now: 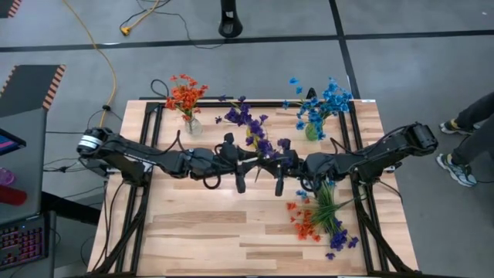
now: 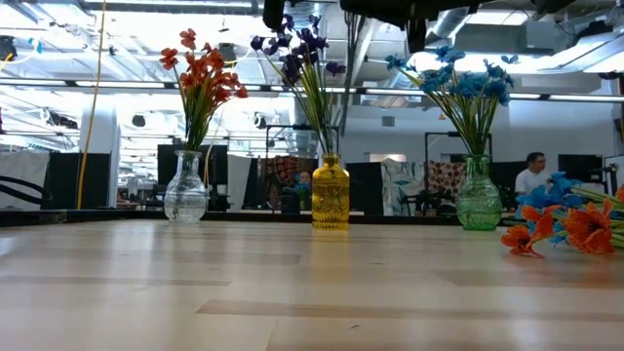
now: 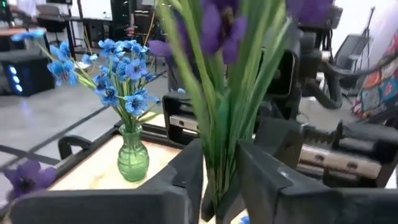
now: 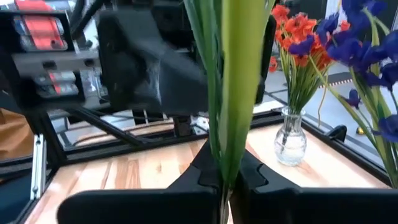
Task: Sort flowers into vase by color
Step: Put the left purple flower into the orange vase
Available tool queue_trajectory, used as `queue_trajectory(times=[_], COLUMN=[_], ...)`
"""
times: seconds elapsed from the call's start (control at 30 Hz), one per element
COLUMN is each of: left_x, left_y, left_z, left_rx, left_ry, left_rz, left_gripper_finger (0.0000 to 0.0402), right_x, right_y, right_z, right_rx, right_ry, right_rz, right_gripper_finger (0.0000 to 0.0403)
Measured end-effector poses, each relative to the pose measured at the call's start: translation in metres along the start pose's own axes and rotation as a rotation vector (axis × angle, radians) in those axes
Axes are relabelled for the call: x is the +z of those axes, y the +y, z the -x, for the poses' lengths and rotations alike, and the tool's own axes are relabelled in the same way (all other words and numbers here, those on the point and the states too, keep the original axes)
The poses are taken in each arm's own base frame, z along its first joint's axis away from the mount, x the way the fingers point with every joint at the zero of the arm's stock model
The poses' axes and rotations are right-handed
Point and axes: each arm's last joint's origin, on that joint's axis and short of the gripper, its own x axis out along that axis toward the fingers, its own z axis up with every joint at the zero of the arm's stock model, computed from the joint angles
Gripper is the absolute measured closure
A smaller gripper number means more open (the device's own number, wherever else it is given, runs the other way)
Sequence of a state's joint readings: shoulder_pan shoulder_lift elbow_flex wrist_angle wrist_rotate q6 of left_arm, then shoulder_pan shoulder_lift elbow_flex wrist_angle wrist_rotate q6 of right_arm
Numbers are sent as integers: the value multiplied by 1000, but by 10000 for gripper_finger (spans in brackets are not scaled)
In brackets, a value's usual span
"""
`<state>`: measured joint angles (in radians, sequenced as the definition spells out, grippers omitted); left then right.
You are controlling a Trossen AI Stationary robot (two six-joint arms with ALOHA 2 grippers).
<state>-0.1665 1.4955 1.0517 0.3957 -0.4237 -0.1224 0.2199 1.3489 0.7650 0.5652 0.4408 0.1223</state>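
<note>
A purple flower sprig point(image 1: 268, 147) with a bundle of green stems point(image 3: 217, 118) hangs in the air over the table's middle, between my two grippers. My right gripper point(image 4: 222, 183) comes from the right and is shut on the stems. Coming from the left, my left gripper point(image 3: 221, 180) stands open with the same stems between its fingers. At the table's far side stand a clear vase point(image 1: 191, 126) with orange-red flowers, a yellow vase point(image 2: 331, 190) with purple flowers and a green vase point(image 1: 312, 131) with blue flowers. My right gripper pinches the bundle of green stems point(image 4: 225, 163) between its two fingers. The fingers reach in level from the table's right and lie across the stems. The sprig stands about upright, lifted clear of the table. My left gripper: its fingers point(image 3: 189, 171) flank the stems; whether they touch, I cannot tell.
A loose pile of orange-red, blue and purple flowers point(image 1: 320, 218) lies on the table's near right part. A black frame point(image 1: 147, 147) runs round the wooden top. A person's legs point(image 1: 463, 143) show past the table's right edge.
</note>
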Motion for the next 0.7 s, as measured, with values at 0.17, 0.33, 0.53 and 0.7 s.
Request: queue_trajectory(times=[0.17, 0.33, 0.53, 0.7], left_x=[13, 34, 50, 50], left_y=[4, 13, 28, 37], left_z=[13, 37, 71, 93], left_rx=[1, 13, 92, 159], left_ry=[-1, 15, 71, 78], left_rz=[-105, -143, -155, -168], left_gripper_finger=[276, 263, 272, 304], right_x=[1, 5, 16, 20], right_y=[0, -3, -6, -20], right_z=[0, 1, 1, -3], right_rx=[-4, -87, -158, -212], right_ry=[-5, -40, -134, -160], right_rz=[22, 44, 132, 164], right_gripper_finger=[371, 371, 371, 371])
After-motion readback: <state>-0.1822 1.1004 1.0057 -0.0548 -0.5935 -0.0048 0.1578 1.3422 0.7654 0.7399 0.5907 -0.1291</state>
